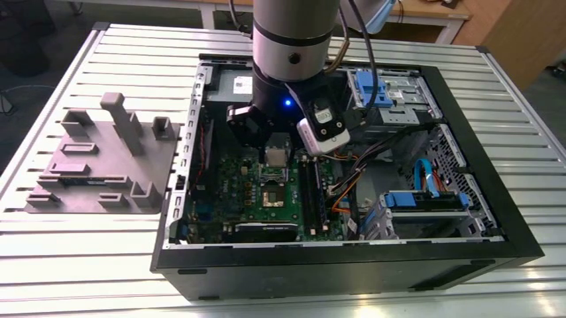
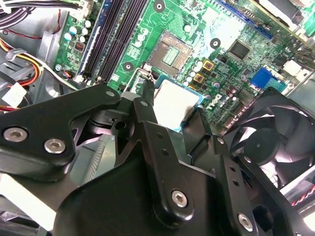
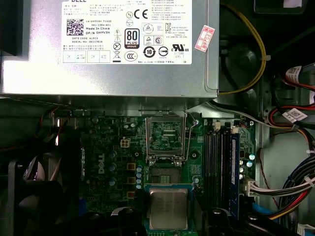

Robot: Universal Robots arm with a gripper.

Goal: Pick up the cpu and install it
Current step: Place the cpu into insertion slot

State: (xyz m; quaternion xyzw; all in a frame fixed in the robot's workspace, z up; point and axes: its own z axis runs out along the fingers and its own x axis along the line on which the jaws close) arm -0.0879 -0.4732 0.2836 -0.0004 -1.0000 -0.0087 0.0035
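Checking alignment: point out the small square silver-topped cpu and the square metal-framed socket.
Silver-topped cpu (image 3: 168,209): first wrist view, centre of its metal top.
Metal-framed socket (image 2: 171,54): second wrist view, its brownish centre.

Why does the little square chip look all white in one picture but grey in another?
In the second wrist view, glare off the cpu washes its top white; in the first wrist view it reflects less, so grey metal shows.
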